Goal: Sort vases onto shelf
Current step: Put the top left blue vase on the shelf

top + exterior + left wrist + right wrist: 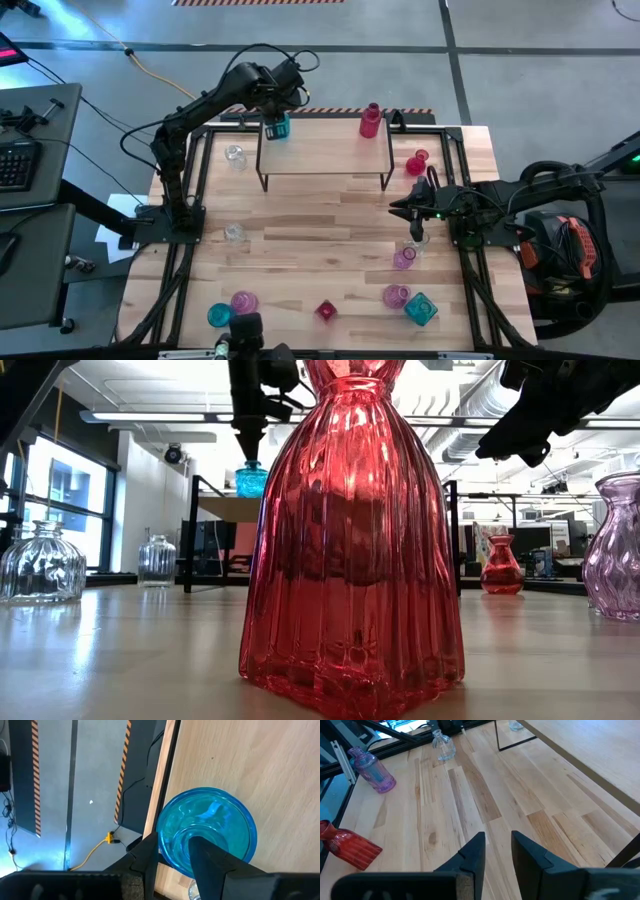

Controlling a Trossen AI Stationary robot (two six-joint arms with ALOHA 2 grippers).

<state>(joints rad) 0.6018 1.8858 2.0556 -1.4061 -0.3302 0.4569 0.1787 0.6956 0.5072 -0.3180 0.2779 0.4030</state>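
Observation:
The shelf, a light wood top on thin black legs, stands at the table's far side. A teal-blue vase sits at its left end, and my left gripper is part open around its rim from above. A pink-red bottle vase stands on the shelf's right end. My right gripper hovers open over the table's right middle and holds nothing. Several more vases stand about the table: clear, red, pink and teal. My left gripper straddles the teal vase's rim without gripping it, on the side toward the shelf's far edge. One finger is inside the mouth and the other outside the wall. The fingers point down from above. The vase stands upright on the shelf top.
A red faceted vase stands close before the low camera and hides much of the table. Near the table's front edge are teal, pink, red and pink vases. Bare wood lies between the shelf and these.

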